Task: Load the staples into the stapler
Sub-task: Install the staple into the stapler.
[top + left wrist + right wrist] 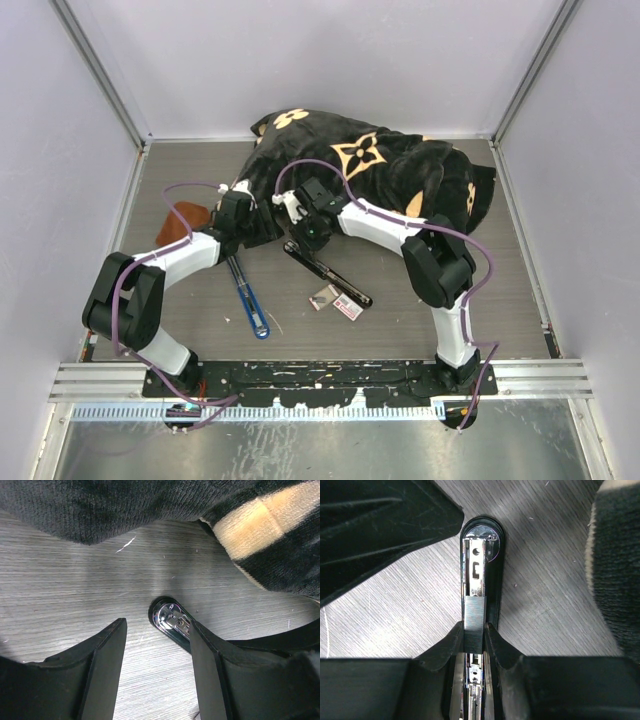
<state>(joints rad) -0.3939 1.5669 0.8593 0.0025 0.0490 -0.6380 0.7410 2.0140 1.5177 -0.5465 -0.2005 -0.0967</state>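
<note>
The black stapler (pixel 330 275) lies opened flat on the table, its chrome magazine (pixel 479 555) facing up. My right gripper (pixel 474 636) is shut on a grey strip of staples (pixel 474 612), held lengthwise over the magazine channel. My left gripper (pixel 157 626) stands open just above the table, and its right finger (pixel 210 670) sits beside the stapler's chrome end (pixel 171 621). In the top view both grippers, left (pixel 268 236) and right (pixel 308 250), hover at the stapler's far end. The staples box (pixel 347 308) with its grey inner piece (pixel 323 297) lies near the stapler's near end.
A blue stapler (pixel 248 295) lies left of the black one. A black cloth with tan flower marks (pixel 370 170) is heaped at the back, close to both wrists. A brown object (pixel 185 222) rests at the left. Grey walls enclose the table.
</note>
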